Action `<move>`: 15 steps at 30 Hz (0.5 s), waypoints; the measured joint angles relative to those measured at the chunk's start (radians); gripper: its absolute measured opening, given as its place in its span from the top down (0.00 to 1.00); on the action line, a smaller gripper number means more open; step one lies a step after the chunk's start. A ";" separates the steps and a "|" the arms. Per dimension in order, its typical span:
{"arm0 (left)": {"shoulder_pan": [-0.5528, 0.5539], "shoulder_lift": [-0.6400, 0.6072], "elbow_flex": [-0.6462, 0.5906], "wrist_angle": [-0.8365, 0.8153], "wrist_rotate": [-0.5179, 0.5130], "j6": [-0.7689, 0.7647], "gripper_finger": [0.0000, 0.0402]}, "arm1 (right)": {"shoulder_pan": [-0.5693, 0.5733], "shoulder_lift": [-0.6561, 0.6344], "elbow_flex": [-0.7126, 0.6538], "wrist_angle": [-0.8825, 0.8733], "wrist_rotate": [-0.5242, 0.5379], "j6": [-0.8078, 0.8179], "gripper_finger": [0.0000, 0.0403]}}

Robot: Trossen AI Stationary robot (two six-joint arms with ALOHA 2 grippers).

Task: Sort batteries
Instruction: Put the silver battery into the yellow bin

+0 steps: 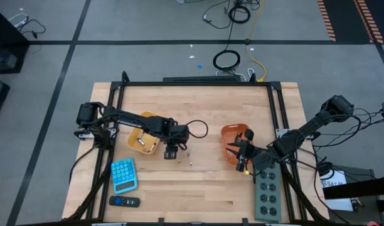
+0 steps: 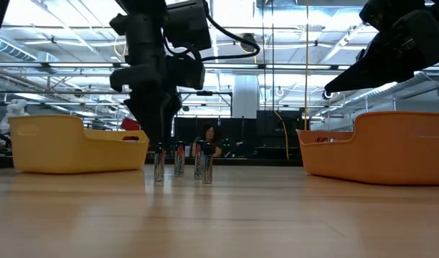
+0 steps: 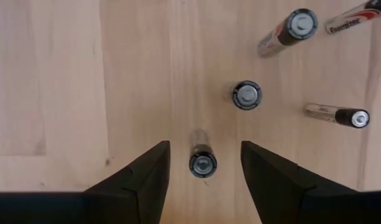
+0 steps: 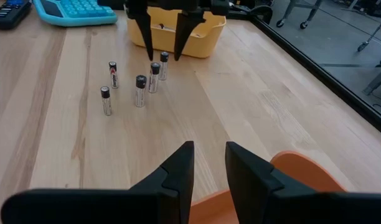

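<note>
Several small batteries stand upright on the wooden table between the two trays, silvery with dark tops [image 4: 140,90] [image 2: 198,161]. My left gripper [image 3: 205,163] [image 1: 170,150] points down over them, open. Its fingers stand on either side of the standing battery [image 3: 203,163] [image 4: 164,65] nearest the yellow tray [image 1: 145,139], without touching it. My right gripper [image 4: 209,165] [image 1: 242,157] is open and holds nothing. It hovers over the orange tray [image 1: 234,143] [image 4: 305,177].
A blue calculator [image 1: 123,174] and a black remote [image 1: 124,201] lie near the table's near left edge. A grey block with round holes [image 1: 267,191] sits by the right arm. Bare wood stretches between the trays and toward the far edge.
</note>
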 joint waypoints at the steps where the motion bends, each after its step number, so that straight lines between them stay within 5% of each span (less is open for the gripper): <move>1: -0.001 0.000 0.000 0.000 0.000 0.003 0.49 | 0.000 0.000 0.000 -0.001 0.000 0.000 0.80; 15: 0.005 0.049 0.000 0.014 0.034 0.058 0.50 | 0.000 0.000 0.000 -0.014 0.000 0.006 0.80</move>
